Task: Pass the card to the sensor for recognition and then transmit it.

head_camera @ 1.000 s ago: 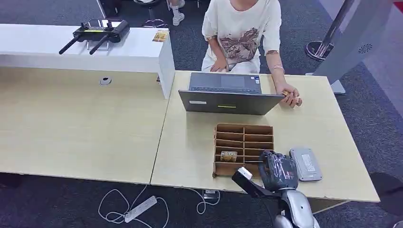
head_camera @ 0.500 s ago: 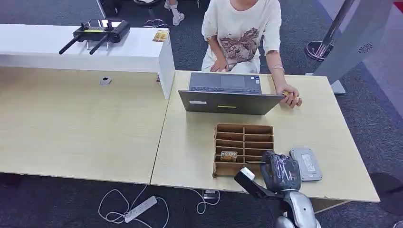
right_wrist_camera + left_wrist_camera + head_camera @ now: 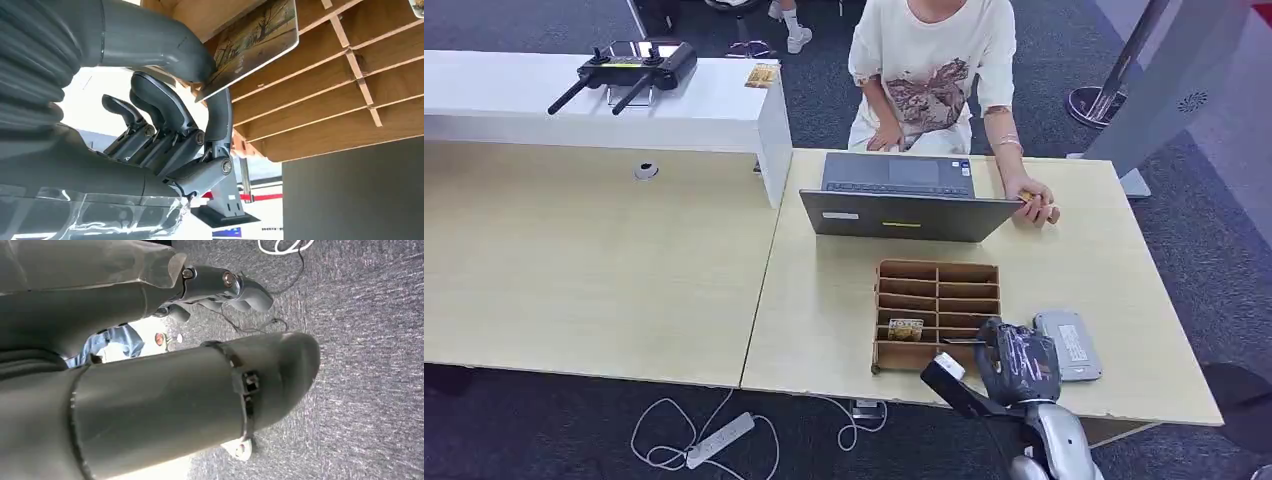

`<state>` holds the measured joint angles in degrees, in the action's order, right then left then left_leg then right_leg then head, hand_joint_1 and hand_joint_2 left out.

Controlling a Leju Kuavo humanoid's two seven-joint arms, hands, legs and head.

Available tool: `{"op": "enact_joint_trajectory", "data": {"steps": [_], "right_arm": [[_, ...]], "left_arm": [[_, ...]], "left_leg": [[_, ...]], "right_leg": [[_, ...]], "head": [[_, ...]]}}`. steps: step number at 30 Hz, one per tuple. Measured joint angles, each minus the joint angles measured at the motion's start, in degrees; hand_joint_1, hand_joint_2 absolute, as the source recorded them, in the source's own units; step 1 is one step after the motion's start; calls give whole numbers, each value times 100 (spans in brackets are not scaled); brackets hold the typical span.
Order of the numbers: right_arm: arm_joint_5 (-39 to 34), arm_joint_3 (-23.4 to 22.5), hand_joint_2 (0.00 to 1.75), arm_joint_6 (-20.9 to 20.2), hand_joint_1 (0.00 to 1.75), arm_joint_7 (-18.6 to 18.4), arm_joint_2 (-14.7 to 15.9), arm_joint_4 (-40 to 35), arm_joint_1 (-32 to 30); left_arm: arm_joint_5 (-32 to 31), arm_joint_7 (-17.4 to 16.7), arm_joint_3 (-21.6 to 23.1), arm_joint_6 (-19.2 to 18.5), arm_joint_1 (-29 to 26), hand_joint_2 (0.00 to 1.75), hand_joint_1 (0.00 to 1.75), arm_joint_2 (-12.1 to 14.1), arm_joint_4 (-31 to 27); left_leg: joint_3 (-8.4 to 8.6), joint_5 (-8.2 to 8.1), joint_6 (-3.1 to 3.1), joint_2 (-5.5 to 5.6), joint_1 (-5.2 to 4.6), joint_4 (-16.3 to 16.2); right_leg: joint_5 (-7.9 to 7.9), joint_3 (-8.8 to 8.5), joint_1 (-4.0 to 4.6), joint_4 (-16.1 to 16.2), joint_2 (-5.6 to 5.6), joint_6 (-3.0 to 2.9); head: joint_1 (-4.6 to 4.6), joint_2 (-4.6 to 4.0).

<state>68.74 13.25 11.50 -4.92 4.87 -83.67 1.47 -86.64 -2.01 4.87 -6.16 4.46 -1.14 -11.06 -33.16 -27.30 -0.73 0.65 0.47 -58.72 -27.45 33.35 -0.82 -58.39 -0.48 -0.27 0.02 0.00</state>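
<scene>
My right hand (image 3: 1018, 364) hovers at the near right corner of the wooden card organizer (image 3: 937, 312). It pinches a picture card (image 3: 255, 45) between the thumb (image 3: 165, 47) and a finger, and the card (image 3: 960, 341) shows as a thin edge in the head view. The grey card sensor (image 3: 1068, 345) lies flat on the table just right of this hand. Another card (image 3: 905, 328) sits in a near-left slot of the organizer. My left hand (image 3: 220, 285) hangs over the carpet with its fingers loose and nothing in them.
A person sits behind an open laptop (image 3: 908, 200) at the far side of the table, one hand (image 3: 1035, 201) resting beside it. A white counter (image 3: 604, 95) with a black controller (image 3: 629, 68) stands far left. The table's front edge (image 3: 984, 400) lies just under my right hand.
My right hand has shifted slightly right and toward the front edge, still pinching the card. The person and the sensor have not moved.
</scene>
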Motion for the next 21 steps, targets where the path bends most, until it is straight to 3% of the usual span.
{"op": "enact_joint_trajectory", "data": {"steps": [9,21], "right_arm": [[-26,-94,175,433,175,177,0,-175,-75],[-74,-197,175,575,175,256,-26,-389,-160]], "left_arm": [[0,9,31,24,1,0,0,2,0],[0,9,153,17,23,0,0,2,0]], "left_leg": [[-1,0,0,0,0,0],[-1,-1,1,0,0,0]], "right_leg": [[0,0,0,0,0,0],[0,0,-1,0,0,0]], "head": [[0,0],[0,0]]}}
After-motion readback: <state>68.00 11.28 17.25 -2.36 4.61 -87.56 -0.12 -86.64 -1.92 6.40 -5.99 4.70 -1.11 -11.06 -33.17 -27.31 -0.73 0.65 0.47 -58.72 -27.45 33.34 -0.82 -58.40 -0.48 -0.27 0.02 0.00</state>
